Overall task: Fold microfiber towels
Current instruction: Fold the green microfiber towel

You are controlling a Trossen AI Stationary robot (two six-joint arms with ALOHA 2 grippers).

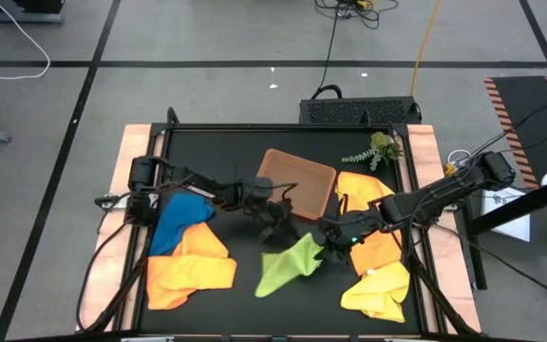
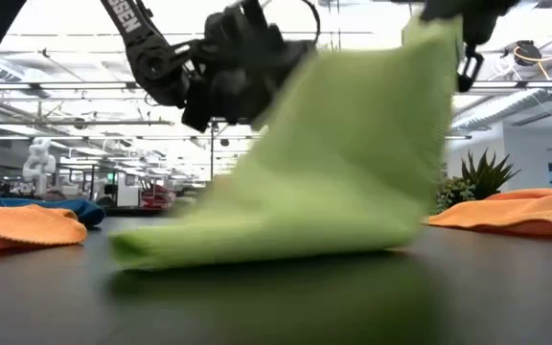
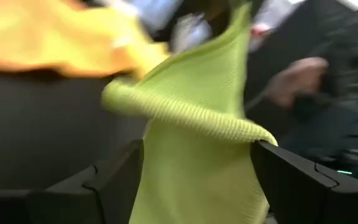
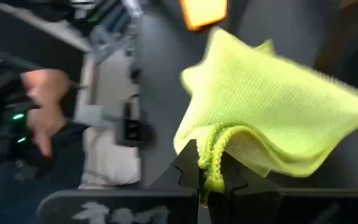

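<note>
A lime green microfiber towel [image 1: 288,264] is raised at one end in the middle of the black table, and its lower edge [image 2: 257,247] lies on the tabletop. My right gripper [image 1: 329,242] is shut on its raised end. My left gripper [image 1: 275,223] is at the towel from the left and open. Its two fingers [image 3: 114,180] stand on either side of a hanging fold of the towel [image 3: 191,115]. A blue towel [image 1: 180,217] and an orange one [image 1: 193,271] lie at the left. Another orange towel [image 1: 368,201] and a yellow one [image 1: 378,290] lie at the right. My right gripper pinches a bunched hemmed edge of the lime green towel [image 4: 214,163] between its two fingers, several layers together. The held end is up in the air and the cloth slopes down from it, slack, onto the table. My left gripper has the cloth between its open fingers; whether they touch it, I cannot tell.
A shallow brown tray [image 1: 297,179] stands behind the grippers at the table's middle far side. A small green plant sprig [image 1: 378,150] lies at the far right corner. Wooden boards [image 1: 131,142] border the table's left and right edges.
</note>
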